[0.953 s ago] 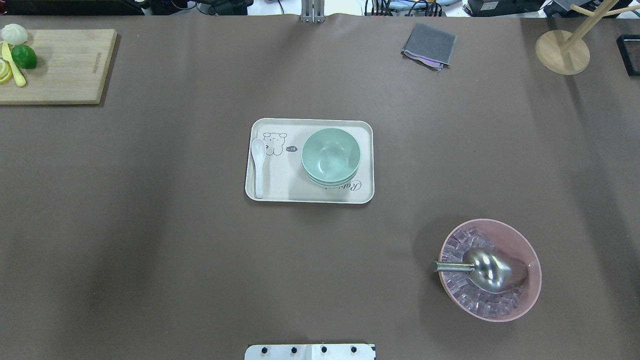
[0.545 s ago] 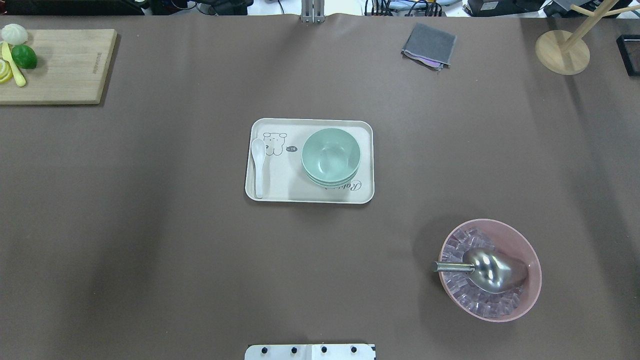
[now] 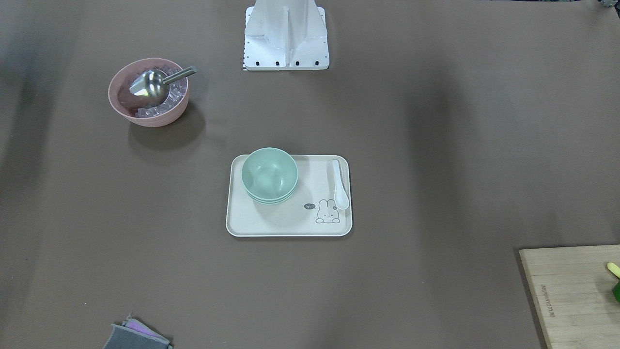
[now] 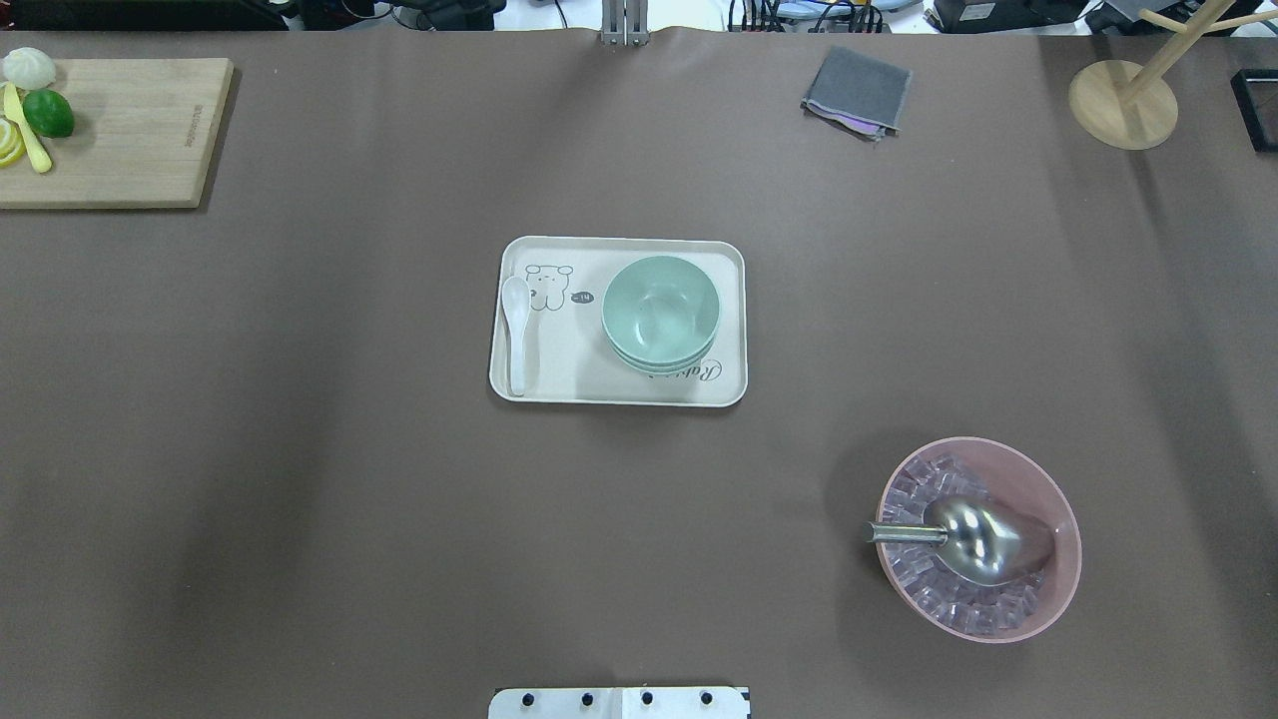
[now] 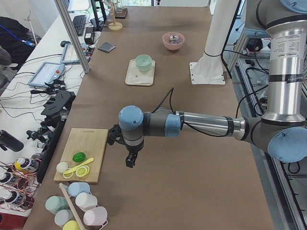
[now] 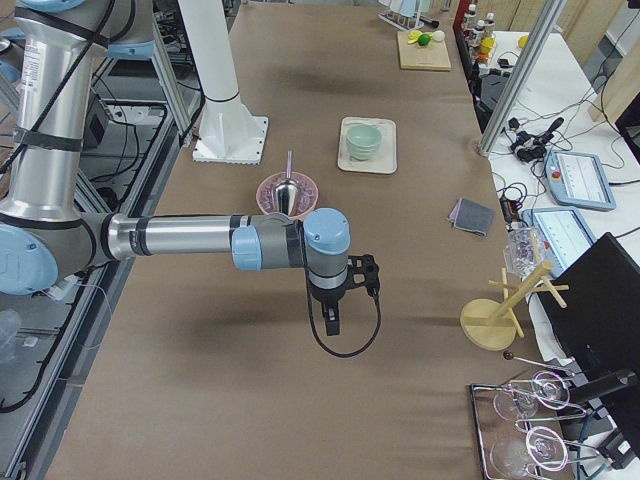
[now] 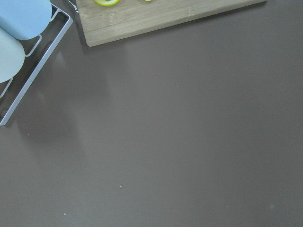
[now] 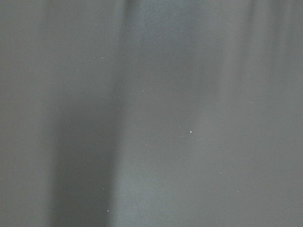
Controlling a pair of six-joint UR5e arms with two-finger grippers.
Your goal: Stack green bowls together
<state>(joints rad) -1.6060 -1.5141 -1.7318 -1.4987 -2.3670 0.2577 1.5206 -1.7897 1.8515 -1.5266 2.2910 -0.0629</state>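
Observation:
The green bowls [image 4: 660,312] sit nested in one stack on the right half of a cream tray [image 4: 559,384] at the table's middle; they also show in the front view [image 3: 269,174] and both side views [image 5: 143,62] [image 6: 363,140]. My left gripper [image 5: 130,162] hangs over bare table near the cutting board, far from the tray. My right gripper [image 6: 332,325] hangs over bare table beyond the pink bowl. Both show only in side views, so I cannot tell whether they are open or shut. The wrist views show no fingers.
A white spoon [image 4: 516,330] lies on the tray's left side. A pink bowl [image 4: 1058,539] with ice cubes and a metal scoop [image 4: 983,539] stands front right. A cutting board [image 4: 130,130] with fruit, a grey cloth [image 4: 857,92] and a wooden stand [image 4: 1123,105] stand at the back.

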